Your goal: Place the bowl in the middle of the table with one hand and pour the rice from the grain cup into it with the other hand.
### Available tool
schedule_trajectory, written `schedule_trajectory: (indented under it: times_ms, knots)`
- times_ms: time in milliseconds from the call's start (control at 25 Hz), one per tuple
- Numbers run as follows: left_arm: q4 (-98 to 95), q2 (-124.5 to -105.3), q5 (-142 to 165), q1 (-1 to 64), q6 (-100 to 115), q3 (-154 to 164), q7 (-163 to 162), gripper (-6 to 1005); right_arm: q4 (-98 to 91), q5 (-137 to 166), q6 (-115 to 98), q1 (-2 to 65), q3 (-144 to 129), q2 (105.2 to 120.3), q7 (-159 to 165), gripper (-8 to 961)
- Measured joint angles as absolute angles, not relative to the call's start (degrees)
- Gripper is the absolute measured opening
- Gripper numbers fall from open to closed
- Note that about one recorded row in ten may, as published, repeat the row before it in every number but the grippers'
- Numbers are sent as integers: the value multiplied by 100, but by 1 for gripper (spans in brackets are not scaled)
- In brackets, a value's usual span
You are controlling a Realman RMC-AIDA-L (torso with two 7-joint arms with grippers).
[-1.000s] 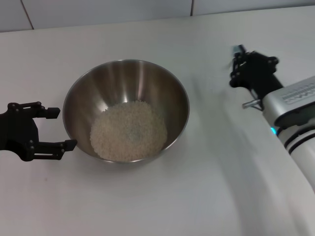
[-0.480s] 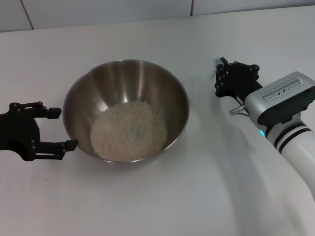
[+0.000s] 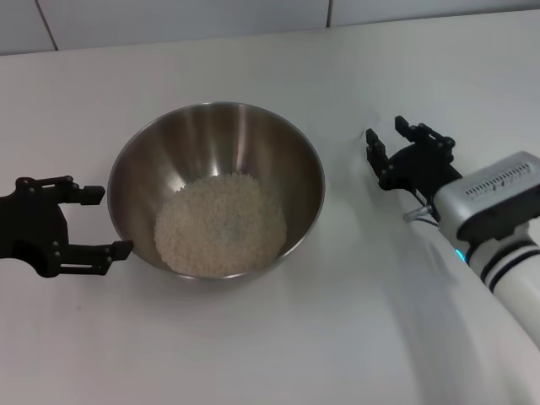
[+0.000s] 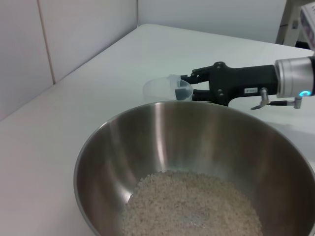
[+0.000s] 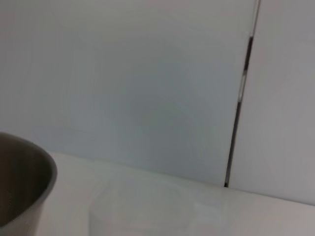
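Rice (image 3: 221, 224) lay in the bowl (image 3: 215, 135); judged pour complete, step in hand being release and withdrawal from the grain cup (image 4: 161, 90).

Right claw (image 3: 395, 139): jaws spread apart in the head view, gripping nothing. In the left wrist view the cup stood upright on the surface (image 3: 278, 337), right at the claw's fingertips, apparently empty. Whether a finger touched its wall could not be told. Cup not discernible in the head view.

To do this step well: draw the right claw straight back along its own axis, away from the cup, jaws kept wide so neither finger drags or tips the light plastic. Avoid any sideways sweep toward the bowl rim, which sat near, to the claw's left.

Left claw (image 3: 93, 221): open, empty, fingertips just beside the bowl's outer wall, not gripping it.
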State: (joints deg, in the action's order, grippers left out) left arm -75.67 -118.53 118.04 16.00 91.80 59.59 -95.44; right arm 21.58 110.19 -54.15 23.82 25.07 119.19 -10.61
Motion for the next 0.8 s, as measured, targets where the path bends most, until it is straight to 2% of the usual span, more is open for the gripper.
schedule_trajectory:
  times_ms: [200,360,400,440,480,520,560,600,640,680,800]
  knots:
    - [-7567,-11850,11820,1600,9182,5958,-9545,862,2259,11074,-5818,1996,2513,11902,-906,392]
    - [-7567,-11848,11818,1597,9203,5959,-9545,862,2295,11189,-7073,1438,2493,11893,-307,466]
    - [-7567,-11847,11819,1595,9202,5959,-9545,862,2278,11318,-7428,1324,2487,11878,-150,544]
    - [-7567,-11847,11820,1593,9202,5959,-9544,862,2187,11969,-8233,1161,2485,11728,473,621]
    - [-7565,-11847,11823,1591,9196,5959,-9540,862,2082,12522,-8739,1178,2507,11517,1163,699]
    - [-7565,-11847,11823,1591,9196,5959,-9540,862,2082,12522,-8739,1178,2507,11517,1163,733]
    - [-7564,-11847,11823,1591,9191,5958,-9538,862,2000,12793,-8974,1236,2522,11405,1542,768]
    - [-7564,-11847,11823,1591,9191,5958,-9538,862,2000,12793,-8974,1236,2522,11405,1542,802]
    - [-7562,-11847,11824,1590,9177,5959,-9535,862,1753,13305,-9280,1493,2524,11167,2214,837]
    - [-7562,-11847,11824,1590,9177,5959,-9535,862,1753,13305,-9280,1493,2524,11167,2214,835]
    - [-7561,-11847,11822,1594,9175,5957,-9534,862,1107,14179,-9404,2224,2467,10804,3507,830]
